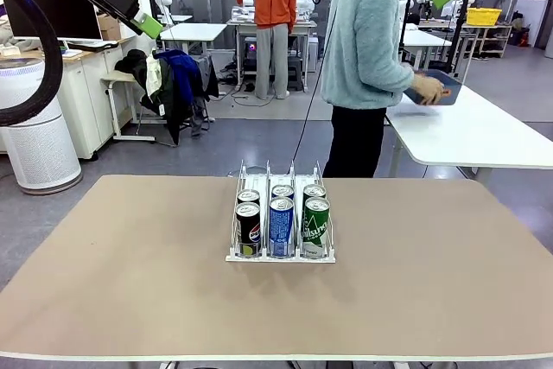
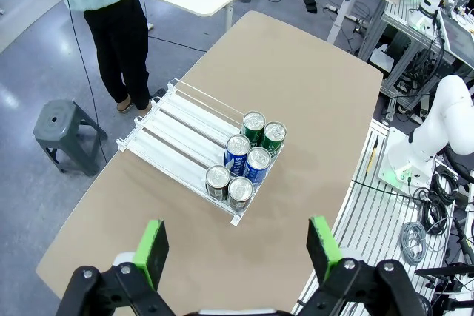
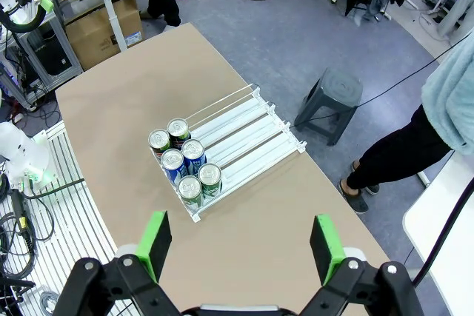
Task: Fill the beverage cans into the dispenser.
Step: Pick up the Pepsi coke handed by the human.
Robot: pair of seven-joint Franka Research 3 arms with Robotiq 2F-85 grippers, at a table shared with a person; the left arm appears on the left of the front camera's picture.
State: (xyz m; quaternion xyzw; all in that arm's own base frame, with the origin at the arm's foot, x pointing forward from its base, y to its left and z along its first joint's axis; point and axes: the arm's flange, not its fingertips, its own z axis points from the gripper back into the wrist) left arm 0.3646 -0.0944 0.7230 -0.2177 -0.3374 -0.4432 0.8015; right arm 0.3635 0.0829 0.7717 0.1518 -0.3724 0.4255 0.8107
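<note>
The dispenser [image 1: 238, 257] sits mid-table with its three lanes loaded at the near end. Black cans [image 1: 248, 228] fill the left lane, blue-and-white cans [image 1: 281, 226] the middle, green cans [image 1: 315, 225] the right, two deep in each. From above, the rack [image 2: 178, 132] and its cans [image 2: 246, 157] show in the left wrist view, and the same rack [image 3: 248, 135] and cans [image 3: 184, 160] in the right wrist view. My left gripper [image 2: 237, 246] and right gripper [image 3: 241, 242] both hang open high above the table, holding nothing.
A person [image 1: 367, 49] stands beyond the table's far edge, turned to a white side table [image 1: 484, 140], hands on a blue bin [image 1: 441, 88]. A grey stool [image 2: 63, 127] stands on the floor past the far edge. The brown tabletop [image 1: 130, 274] is bare around the rack.
</note>
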